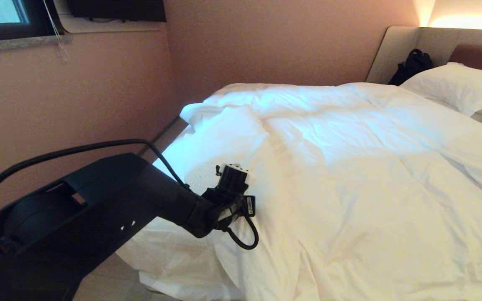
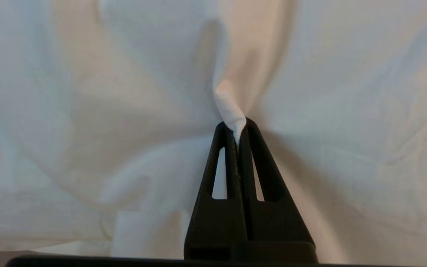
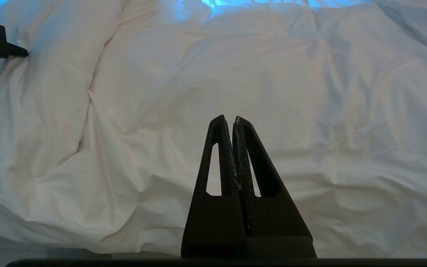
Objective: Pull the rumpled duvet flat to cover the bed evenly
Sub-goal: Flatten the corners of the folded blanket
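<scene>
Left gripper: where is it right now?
Head view, just below the centre: left gripper is on the duvet beside its folded-back corner, shut on a pinch of cover.

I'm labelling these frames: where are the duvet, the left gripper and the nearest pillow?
duvet (image 1: 349, 175): head view, its broad wrinkled top.
left gripper (image 2: 237, 128): left wrist view, fingertips pinching a fold.
pillow (image 1: 458, 85): head view, its plump top.
</scene>
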